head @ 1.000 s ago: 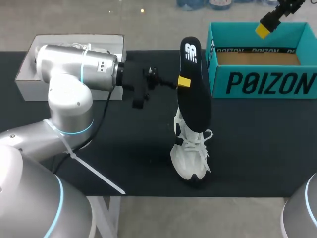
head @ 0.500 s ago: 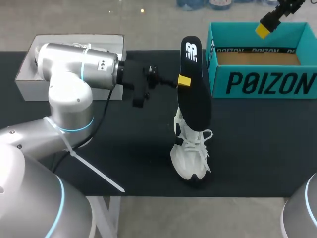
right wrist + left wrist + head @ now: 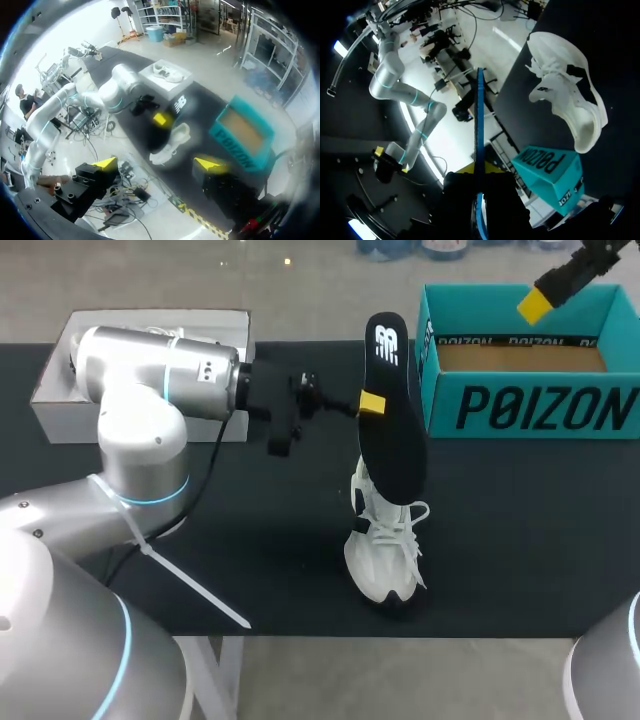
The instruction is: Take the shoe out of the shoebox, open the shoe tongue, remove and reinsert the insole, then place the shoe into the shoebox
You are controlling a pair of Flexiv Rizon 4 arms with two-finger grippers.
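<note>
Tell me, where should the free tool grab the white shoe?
Probably across its sides near the laces, coming down from the right. The shoe stands on its sole with both sides bare, and the left tool holds the insole over its heel.

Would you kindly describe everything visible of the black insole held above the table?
The long black foam-looking insole has rounded ends and a white logo near its far end; edge-on in the left wrist view it looks thin and blue. It is out of the white lace-up sneaker, held over it, its near end overlapping the sneaker's collar in the head view. The left arm's jaws are shut on its side edge, one yellow fingertip showing.
</note>
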